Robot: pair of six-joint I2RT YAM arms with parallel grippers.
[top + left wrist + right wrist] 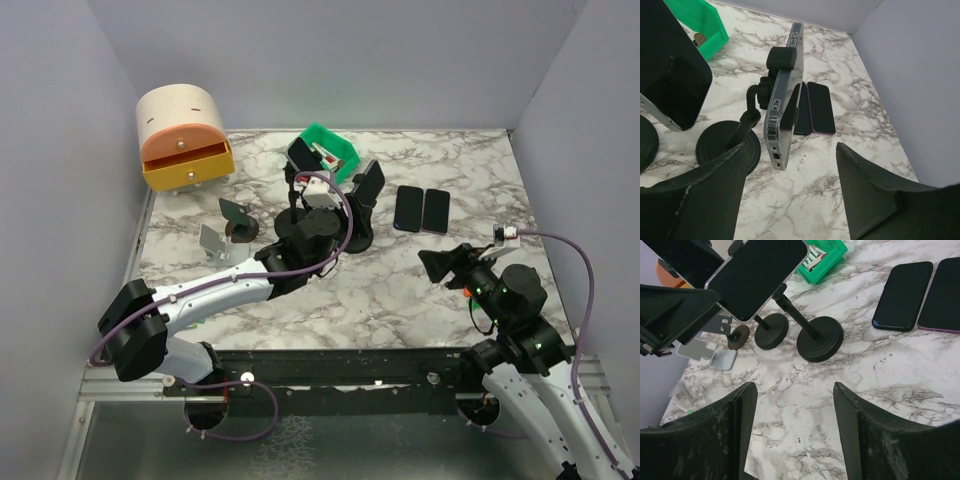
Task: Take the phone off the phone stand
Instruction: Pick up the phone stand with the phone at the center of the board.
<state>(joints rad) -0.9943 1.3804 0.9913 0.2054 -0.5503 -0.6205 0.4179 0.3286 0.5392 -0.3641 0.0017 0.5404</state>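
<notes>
A phone (785,97) in a clear case is clamped upright in a black phone stand (728,146), and I see it edge-on. My left gripper (791,150) is open just in front of the phone's lower end, and its fingers (707,192) do not touch it. From above, the left gripper (340,207) is next to that phone (368,181). A second phone (300,154) sits on another stand (296,215) to its left. My right gripper (436,265) is open and empty over bare marble, to the right of the stands. The right wrist view shows the clamped phone's screen (758,274).
Two phones (408,208) (436,210) lie flat side by side right of the stands. A green bin (331,150) stands at the back, with a beige and orange drawer box (184,140) at the back left. Two small empty stands (238,216) (214,240) sit on the left.
</notes>
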